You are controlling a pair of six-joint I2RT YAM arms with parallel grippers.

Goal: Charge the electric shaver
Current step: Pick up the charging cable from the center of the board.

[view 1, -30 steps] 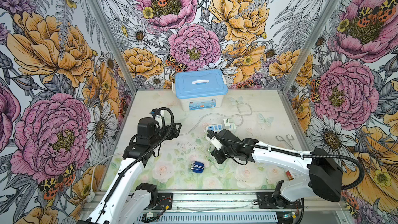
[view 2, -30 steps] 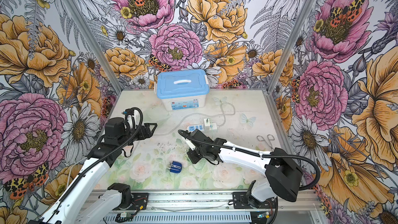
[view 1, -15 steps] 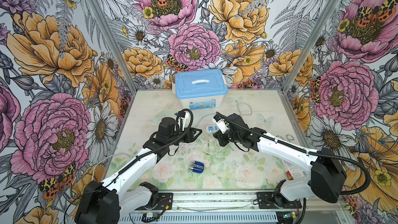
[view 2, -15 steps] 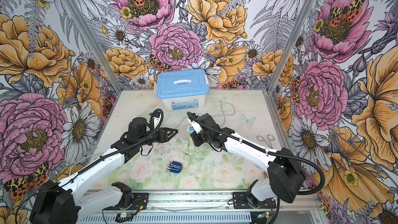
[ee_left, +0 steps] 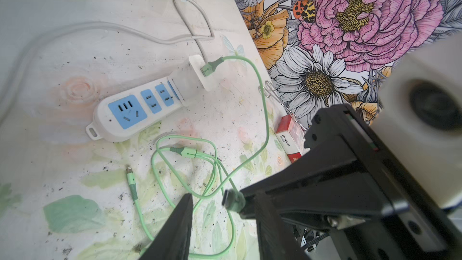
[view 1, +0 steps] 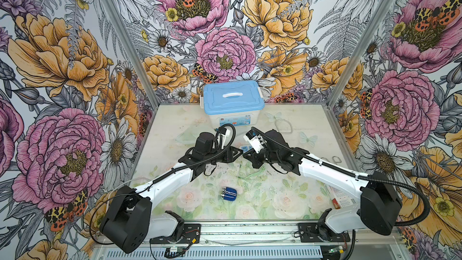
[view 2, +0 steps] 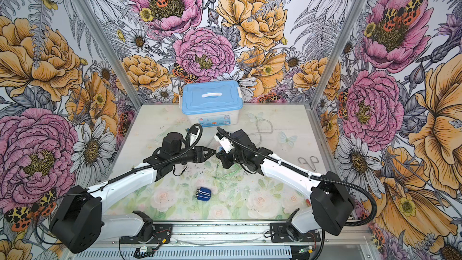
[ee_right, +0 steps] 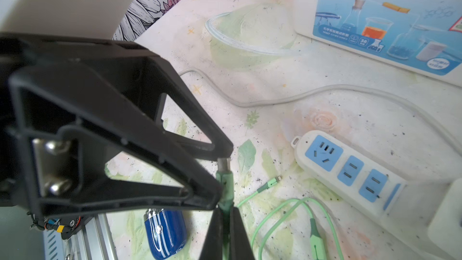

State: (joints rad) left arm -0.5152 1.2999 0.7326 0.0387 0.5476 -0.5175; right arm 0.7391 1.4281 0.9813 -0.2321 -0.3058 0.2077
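Observation:
The electric shaver [view 1: 228, 194] [view 2: 203, 194] [ee_right: 165, 233], dark blue with silver heads, lies on its side near the table's front, apart from both grippers. My right gripper [ee_right: 227, 211] [view 1: 246, 156] is shut on a plug [ee_right: 225, 183] [ee_left: 233, 202] of the green cable [ee_left: 262, 111], held above the table's middle. My left gripper [ee_left: 223, 195] [view 1: 240, 155] faces it tip to tip. Its jaws stand apart with the plug's metal tip between them, clear of one finger. The cable's other end sits in the white charger block [ee_left: 197, 76] on the power strip [ee_left: 130, 113] [ee_right: 350, 171].
A blue-lidded storage box [view 1: 233, 96] stands at the back. A clear bowl [ee_right: 245, 38] lies to its left. Scissors [view 2: 308, 161] and a small red-and-white box [ee_left: 290, 138] lie at the right. The strip's grey cord [ee_left: 125, 27] loops across the back.
Both arms have come to the table's middle. The right gripper has carried the green plug back and up. The left gripper has swung in from the left, its jaws narrowing round the plug's tip.

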